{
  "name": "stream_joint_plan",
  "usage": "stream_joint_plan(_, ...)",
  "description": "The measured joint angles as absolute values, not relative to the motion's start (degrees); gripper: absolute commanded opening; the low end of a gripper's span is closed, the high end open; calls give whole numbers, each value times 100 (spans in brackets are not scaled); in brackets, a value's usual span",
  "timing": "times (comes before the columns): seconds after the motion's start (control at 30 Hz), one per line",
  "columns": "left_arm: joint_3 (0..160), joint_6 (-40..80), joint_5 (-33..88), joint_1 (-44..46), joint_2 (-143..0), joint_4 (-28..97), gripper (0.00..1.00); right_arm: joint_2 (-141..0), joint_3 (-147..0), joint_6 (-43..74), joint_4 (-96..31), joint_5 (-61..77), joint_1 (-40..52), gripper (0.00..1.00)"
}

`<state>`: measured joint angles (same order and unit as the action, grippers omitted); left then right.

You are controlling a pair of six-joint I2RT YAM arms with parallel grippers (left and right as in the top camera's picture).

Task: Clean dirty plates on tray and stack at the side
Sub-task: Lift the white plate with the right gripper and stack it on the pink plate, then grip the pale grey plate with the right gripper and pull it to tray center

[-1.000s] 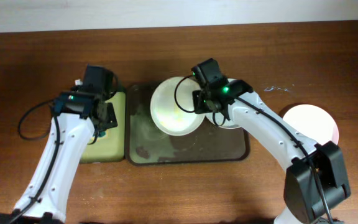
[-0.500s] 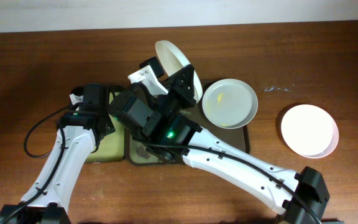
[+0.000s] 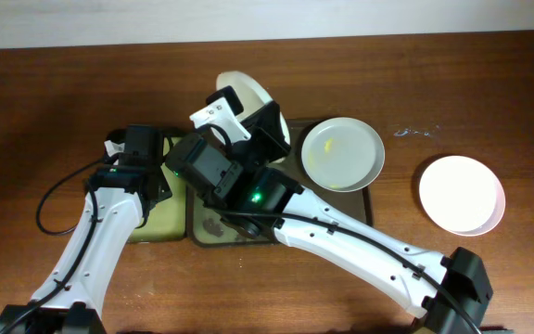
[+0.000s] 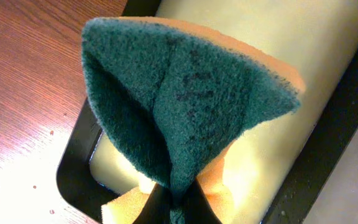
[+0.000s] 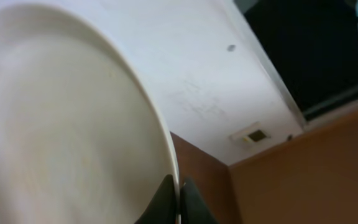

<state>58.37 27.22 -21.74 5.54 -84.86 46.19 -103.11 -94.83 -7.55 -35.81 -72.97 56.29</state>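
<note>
My right gripper (image 3: 269, 128) is raised high above the dark tray (image 3: 360, 200) and is shut on the rim of a white plate (image 3: 239, 93), held tilted on edge. In the right wrist view the plate (image 5: 61, 124) fills the left side, its rim pinched between the fingers (image 5: 179, 193). A second plate (image 3: 343, 153) with a yellow smear lies at the tray's right end. A third, clean plate (image 3: 462, 193) lies on the table at the right. My left gripper (image 4: 178, 208) is shut on a folded green-and-orange sponge (image 4: 185, 106) above the sponge tray (image 4: 334, 74).
The pale yellow-green, black-rimmed sponge tray (image 3: 151, 227) stands left of the dark tray, under my left gripper (image 3: 145, 174). My raised right arm (image 3: 341, 237) hides most of the dark tray from above. Brown wooden table (image 3: 63, 93) lies all round.
My right arm has lifted the plate off the tray, swung it up and left and tipped it on edge. My left arm shifted slightly, still holding the sponge.
</note>
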Motion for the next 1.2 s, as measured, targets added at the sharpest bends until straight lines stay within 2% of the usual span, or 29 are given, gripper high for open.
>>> stream_joint_plan(0.07, 5837, 2722, -2174, 554, -8486, 4622, 0, -10309, -9485, -447, -3581, -7168, 5618, 4)
stream_joint_plan(0.17, 5835, 2722, -2174, 554, -8486, 4628, 0, -10313, -9518, 421, -4545, -5468, 5422, 4)
stream_joint_plan(0.2, 5833, 2722, -2176, 554, -8486, 4626, 0, -10320, -9515, 1057, -4753, -3640, 4556, 4)
stream_joint_plan(0.23, 5830, 2722, -2174, 554, -8486, 4633, 0, -10304, -9515, 1146, -4792, -3210, 4362, 4)
stream_joint_plan(0.3, 5826, 2722, -2178, 554, -8484, 4641, 0, -10283, -9513, 1614, -5144, -943, 2672, 4)
stream_joint_plan(0.37, 5826, 2722, -2187, 554, -8484, 4635, 0, -10280, -9529, 1815, -5714, 145, 888, 4)
stream_joint_plan(0.43, 5822, 2722, -2191, 554, -8486, 4644, 0, -10276, -9539, 1935, -6460, 648, -1129, 4)
stream_joint_plan(0.5, 5815, 2722, -2191, 541, -8486, 4626, 0, -10256, -9539, 1957, -6938, 812, -2613, 4)
stream_joint_plan(0.6, 5811, 2722, -2165, 534, -8486, 4622, 0, -10189, -9209, 1973, -7000, 845, -4346, 4)
stream_joint_plan(0.67, 5808, 2722, -2167, 532, -8486, 4628, 0, -10114, -8604, 1925, -6602, 878, -4543, 4)
stream_joint_plan(0.7, 5806, 2724, -2167, 532, -8486, 4619, 0, -10106, -8027, 1905, -6278, 902, -4532, 23)
stream_joint_plan(0.73, 5806, 2724, -2167, 532, -8486, 4624, 0, -10116, -7749, 1900, -6250, 915, -4510, 33)
stream_joint_plan(0.8, 5806, 2722, -2167, 532, -8486, 4624, 0, -10106, -7338, 1868, -5955, 952, -4431, 43)
stream_joint_plan(0.83, 5806, 2722, -2167, 532, -8486, 4626, 0, -10106, -7290, 1754, -5972, 1031, -4414, 53)
stream_joint_plan(0.87, 5806, 2722, -2167, 532, -8486, 4624, 0, -10106, -7295, 1597, -6018, 1212, -4410, 57)
stream_joint_plan(0.93, 5806, 2724, -2167, 532, -8486, 4628, 0, -10108, -7489, 1365, -6307, 1568, -4377, 60)
stream_joint_plan(1.0, 5806, 2722, -2165, 532, -8486, 4624, 0, -10110, -7804, 878, -6313, 2016, -3889, 62)
stream_joint_plan(1.13, 5795, 2722, -2150, 537, -8486, 4617, 0, -10173, -7887, 379, -5168, 1629, -1096, 66)
stream_joint_plan(1.2, 5795, 2722, -2145, 537, -8486, 4615, 0, -10269, -7887, 414, -4694, 1020, -242, 66)
